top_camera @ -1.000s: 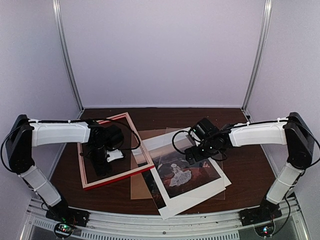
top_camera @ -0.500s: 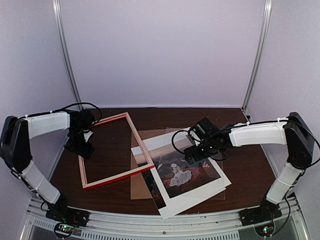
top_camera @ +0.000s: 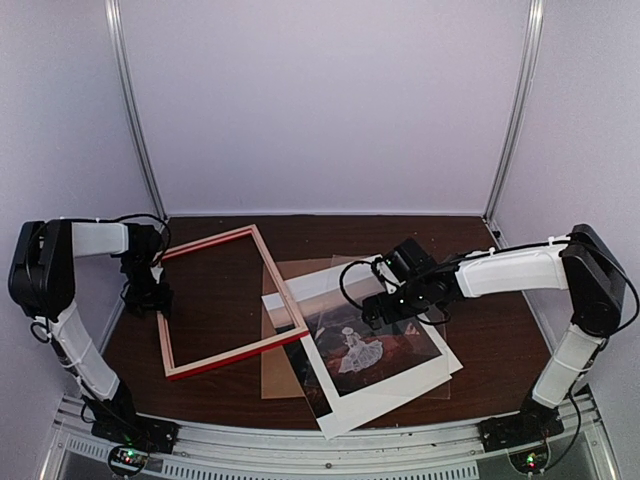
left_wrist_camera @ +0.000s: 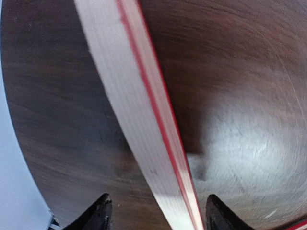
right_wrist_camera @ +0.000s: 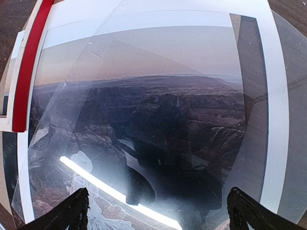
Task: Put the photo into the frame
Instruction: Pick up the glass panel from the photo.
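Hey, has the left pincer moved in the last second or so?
Yes. The left pincer swung left, from over the middle of the frame to its left rail, nearer the left wall post.

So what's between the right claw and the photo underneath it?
A clear sheet lies on the photo, under the open right claw; its edges and glare show in the right wrist view.

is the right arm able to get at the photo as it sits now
Probably only partly. The right gripper hangs open right over the photo, but the clear sheet lies across most of the print, so the fingers would likely meet that first.
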